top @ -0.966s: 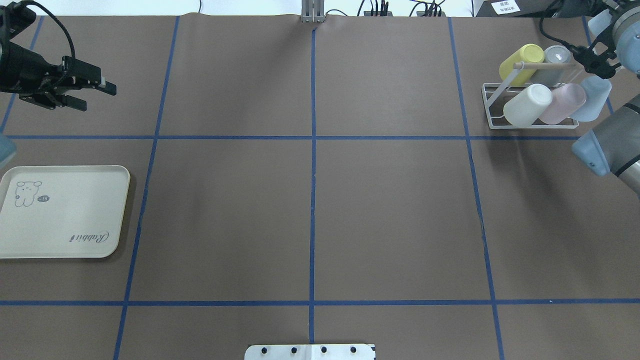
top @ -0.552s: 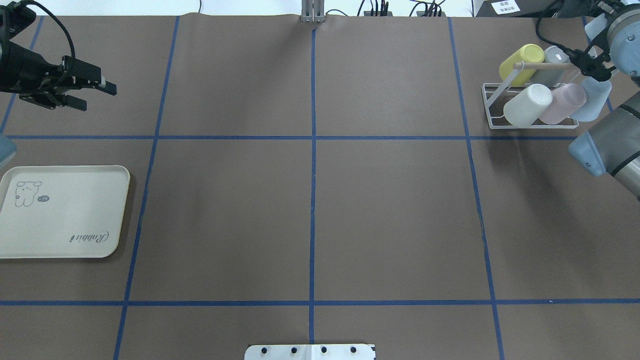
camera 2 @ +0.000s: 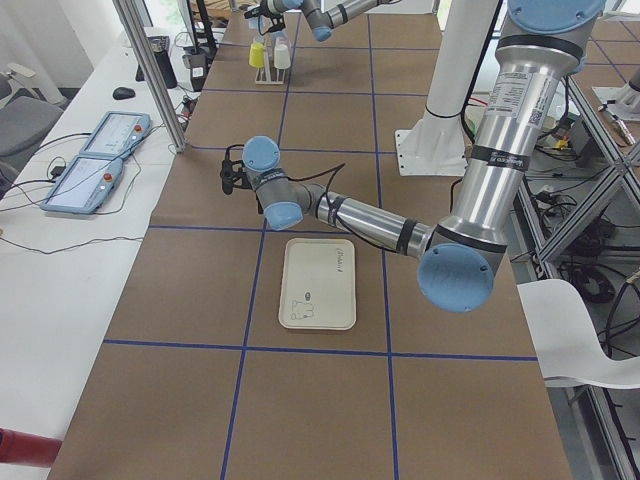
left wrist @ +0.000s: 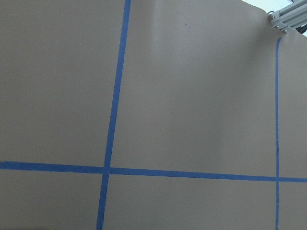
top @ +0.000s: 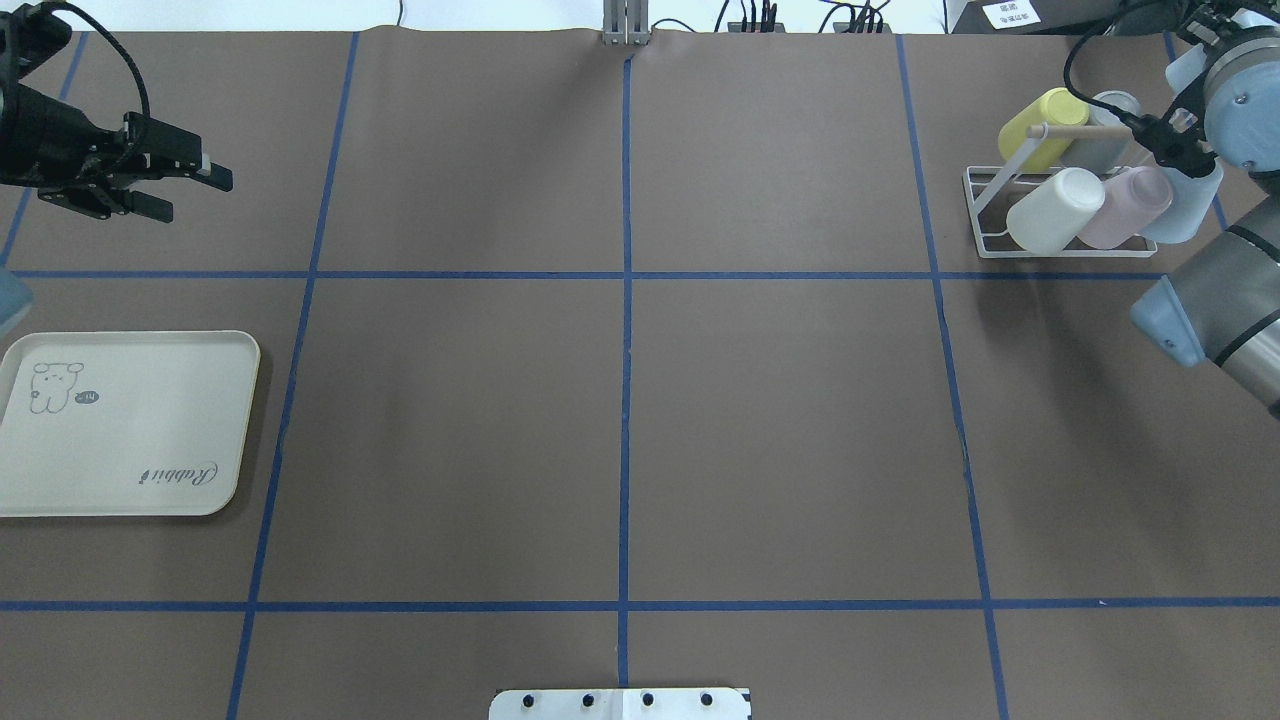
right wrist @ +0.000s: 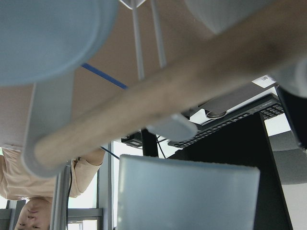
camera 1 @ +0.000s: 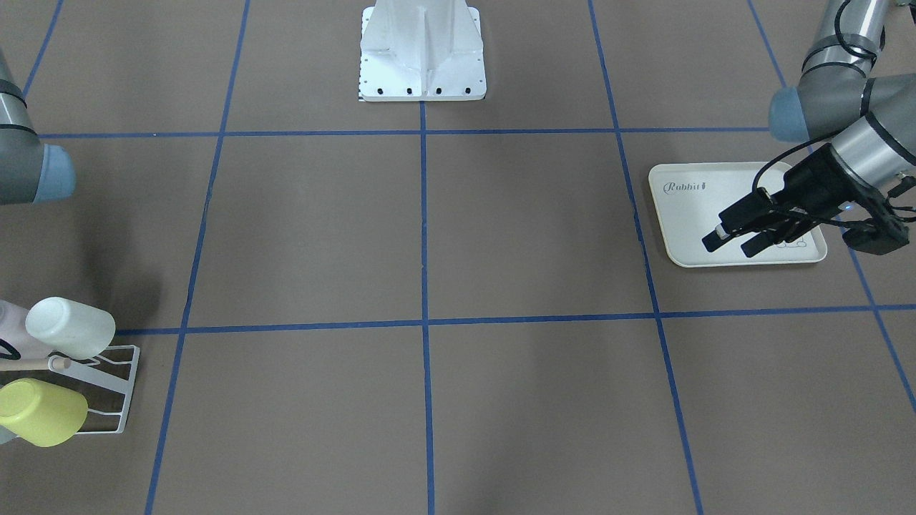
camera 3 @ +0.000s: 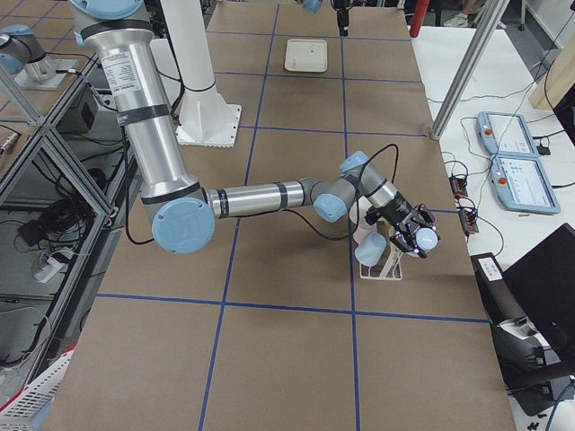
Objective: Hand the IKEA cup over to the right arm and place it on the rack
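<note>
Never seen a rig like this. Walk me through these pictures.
Two robot arms, left and right, work at a table marked with blue tape. Six cameras watch: one behind the robot, one facing it, one at each table end, one on each wrist. On the table lie a cream tray and a white wire rack carrying yellow, grey, white and pink cups. The left gripper hangs open and empty near the tray. The right gripper, at the rack, appears to hold a pale-blue cup; its wrist camera sees the wooden dowel close up.

Right tool point(camera 3: 418, 238) too small; perhaps gripping the pale-blue cup point(top: 1188, 205).
</note>
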Available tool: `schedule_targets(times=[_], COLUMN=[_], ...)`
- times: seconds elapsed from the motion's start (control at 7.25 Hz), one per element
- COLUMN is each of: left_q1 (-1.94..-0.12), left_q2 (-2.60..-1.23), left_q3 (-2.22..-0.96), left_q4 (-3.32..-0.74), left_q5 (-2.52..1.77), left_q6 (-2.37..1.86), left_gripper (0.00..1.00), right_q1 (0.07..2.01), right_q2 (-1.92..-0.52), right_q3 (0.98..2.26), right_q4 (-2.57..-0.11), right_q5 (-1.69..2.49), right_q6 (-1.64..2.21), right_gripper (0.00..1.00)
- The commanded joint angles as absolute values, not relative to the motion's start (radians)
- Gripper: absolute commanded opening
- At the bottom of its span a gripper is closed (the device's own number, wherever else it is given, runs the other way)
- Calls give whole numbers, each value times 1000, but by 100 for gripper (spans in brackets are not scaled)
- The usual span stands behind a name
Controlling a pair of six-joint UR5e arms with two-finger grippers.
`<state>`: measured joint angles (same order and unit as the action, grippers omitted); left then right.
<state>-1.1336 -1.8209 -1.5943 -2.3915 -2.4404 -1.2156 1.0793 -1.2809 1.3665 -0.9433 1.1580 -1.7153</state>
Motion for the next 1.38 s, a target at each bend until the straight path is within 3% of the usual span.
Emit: schedule_targets(times=[0.0, 0.55, 0.83, 1.24], left_q1=[-1134, -1134, -1134, -1134], left_q2=[-1821, -1821, -1821, -1821], left_q3=[-1595, -1595, -1595, -1595], left_q4=[-2391, -2391, -2391, -2391], left_q5=[-2441, -2441, -2441, -2441], left_q6=[-1215, -1216, -1216, -1216], left_gripper=[100, 100, 100, 100], right_q1=[1072, 1072, 1072, 1072], right_q2=[-1278, -1287, -1287, -1287], right_q3=[1362, 1362, 1359, 1359], right_q4=[-943, -943, -943, -943], right_q5=[1157, 1157, 1158, 1158], right_q6=[-1713, -1713, -1712, -1710], right_gripper=[69, 73, 89, 90])
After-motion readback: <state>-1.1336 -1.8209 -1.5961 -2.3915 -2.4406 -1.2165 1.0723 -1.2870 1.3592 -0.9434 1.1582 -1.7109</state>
